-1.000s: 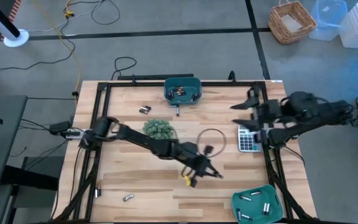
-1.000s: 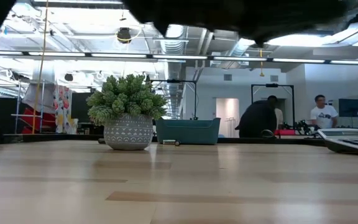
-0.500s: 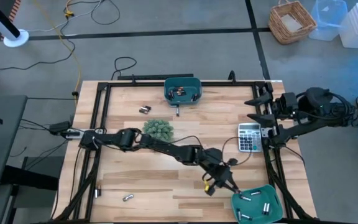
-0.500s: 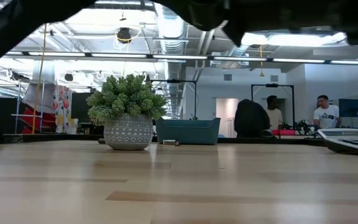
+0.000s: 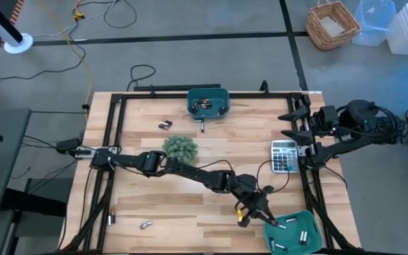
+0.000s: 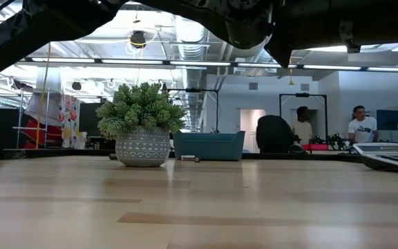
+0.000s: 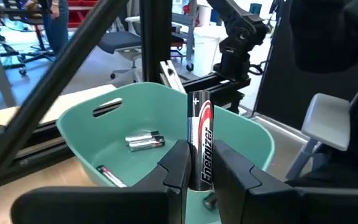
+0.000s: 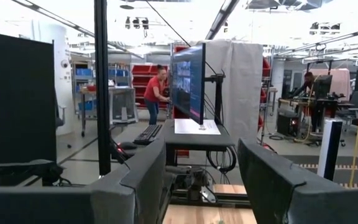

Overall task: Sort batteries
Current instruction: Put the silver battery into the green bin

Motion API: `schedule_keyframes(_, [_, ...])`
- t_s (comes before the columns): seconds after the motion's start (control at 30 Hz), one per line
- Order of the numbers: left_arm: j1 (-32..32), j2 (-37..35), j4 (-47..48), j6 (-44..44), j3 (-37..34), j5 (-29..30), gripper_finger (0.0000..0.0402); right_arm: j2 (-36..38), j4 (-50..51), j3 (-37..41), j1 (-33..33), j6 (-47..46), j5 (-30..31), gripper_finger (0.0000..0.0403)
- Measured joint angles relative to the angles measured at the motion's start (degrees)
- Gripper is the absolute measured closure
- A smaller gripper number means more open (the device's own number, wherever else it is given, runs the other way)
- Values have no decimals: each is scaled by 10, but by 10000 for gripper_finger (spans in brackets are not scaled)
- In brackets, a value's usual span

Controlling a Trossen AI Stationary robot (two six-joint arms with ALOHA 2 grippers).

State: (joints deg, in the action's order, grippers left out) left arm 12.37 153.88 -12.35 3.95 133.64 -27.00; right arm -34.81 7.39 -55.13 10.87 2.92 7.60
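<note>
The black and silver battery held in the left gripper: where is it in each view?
High view: hidden at the left gripper, beside the teal plastic bin at the near right corner.
Low view: not in it.
Left wrist view: black and silver battery upright between the fingers, bin behind.
Right wrist view: not in it.
Shared landmark: that bin.

Teal bin (image 7: 241,134); black-silver battery (image 7: 201,144) (red lettering); grey calculator (image 5: 282,156).

Open-plan lab: exposed ceiling ducts (image 6: 206,38), monitor bench (image 8: 194,134).
</note>
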Motion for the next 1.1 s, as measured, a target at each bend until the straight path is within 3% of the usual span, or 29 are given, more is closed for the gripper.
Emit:
schedule_keyframes(0.33, [16, 10, -28, -7, 1, -13, 338, 0, -8, 0, 0, 0, 0, 188])
schedule_keyframes(0.5, [18, 50, -94, -76, 6, -33, 350, -3, -23, 0, -1, 0, 0, 188])
schedule_keyframes(0.77, [18, 65, -108, -90, 14, 16, 348, -5, -24, 0, -1, 1, 0, 188])
schedule_keyframes(0.97, [18, 67, -99, -77, 14, 17, 345, -5, -12, 0, -1, 1, 0, 188])
schedule_keyframes(1.1, [18, 67, -96, -77, 14, 19, 321, -5, -11, 0, -1, 1, 0, 188])
